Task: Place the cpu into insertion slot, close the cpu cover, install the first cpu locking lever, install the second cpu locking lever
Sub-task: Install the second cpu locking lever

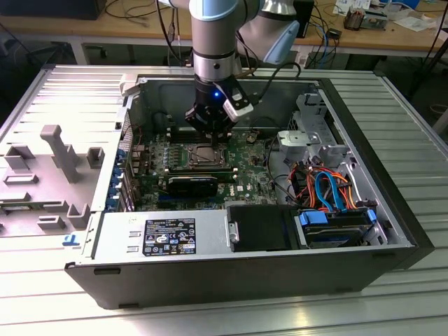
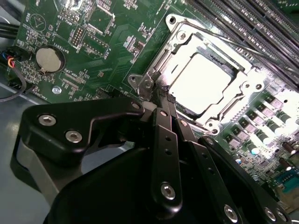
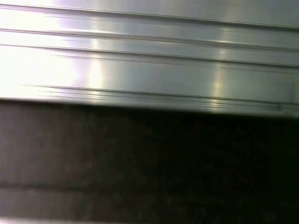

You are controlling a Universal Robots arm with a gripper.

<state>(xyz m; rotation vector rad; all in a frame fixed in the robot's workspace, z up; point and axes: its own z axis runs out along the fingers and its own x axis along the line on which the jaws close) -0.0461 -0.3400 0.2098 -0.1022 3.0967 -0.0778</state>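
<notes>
Inside the open computer case (image 1: 392,231), the gripper (image 1: 208,127) hangs low over the green motherboard (image 1: 245,164), just at the far edge of the insertion slot (image 1: 204,155). In the second wrist view the fingers (image 2: 164,135) are drawn together to a narrow point with nothing between them, their tips (image 2: 164,95) touching or nearly touching the hinge corner of the socket frame.

The cpu (image 2: 198,83) already lies flat in the slot, its pale metal top showing through the square window of the cpu cover (image 2: 180,35), which appears to be down over it. One thin wire locking lever (image 2: 229,42) runs along the side by the long memory slots (image 2: 243,18); whether it is latched I cannot tell.

By my reading, the chip is light and stiff but delicate (the contacts beneath it would bend easily), so it should not be pushed sideways. The cover is thin sheet metal, springy and slick, best pressed on its frame rather than on the window. The levers are stiff spring wire and would want taking at their bent free ends, where a narrow fingertip can hook without slipping.
</notes>
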